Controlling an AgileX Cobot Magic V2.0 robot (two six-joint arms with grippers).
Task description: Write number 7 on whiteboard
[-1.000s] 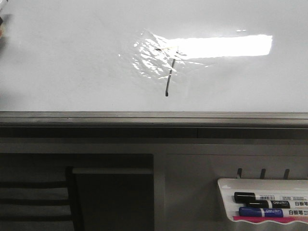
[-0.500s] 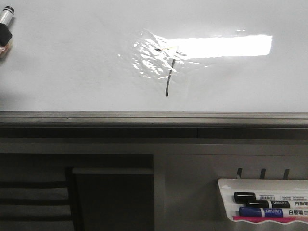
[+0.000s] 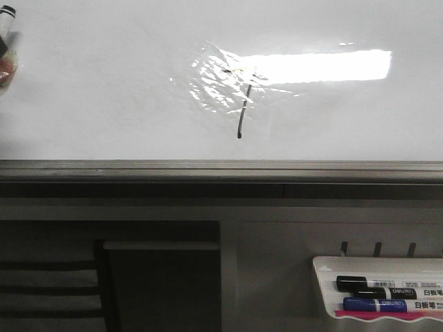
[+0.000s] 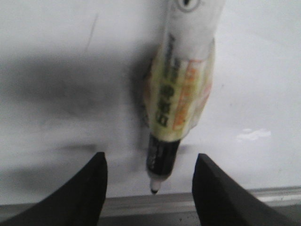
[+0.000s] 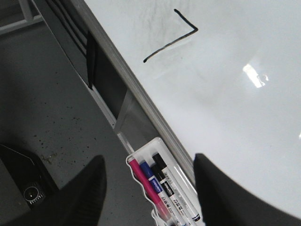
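The whiteboard (image 3: 104,83) fills the upper half of the front view. The number 7 (image 3: 241,114) is drawn in thin dark line at its middle, over a wrinkled shiny patch. The 7 also shows in the right wrist view (image 5: 171,40). My left gripper (image 4: 150,157) stands close to the board (image 4: 56,47), just above its edge rail, with its jaws wide apart. A white marker (image 4: 181,80) hangs between the jaws without touching them, tip toward the rail. The marker shows at the front view's far left edge (image 3: 5,19). My right gripper (image 5: 149,159) is open and empty.
A grey metal rail (image 3: 221,168) runs along the board's lower edge. A small white tray (image 3: 377,266) with black, blue and pink markers hangs below right. It lies under my right gripper in the right wrist view (image 5: 137,157). A dark chair back (image 3: 48,283) shows lower left.
The marker on my left gripper came into view at the far left edge of the board, then shifted slightly up and left. The 7 and the tray are unchanged.
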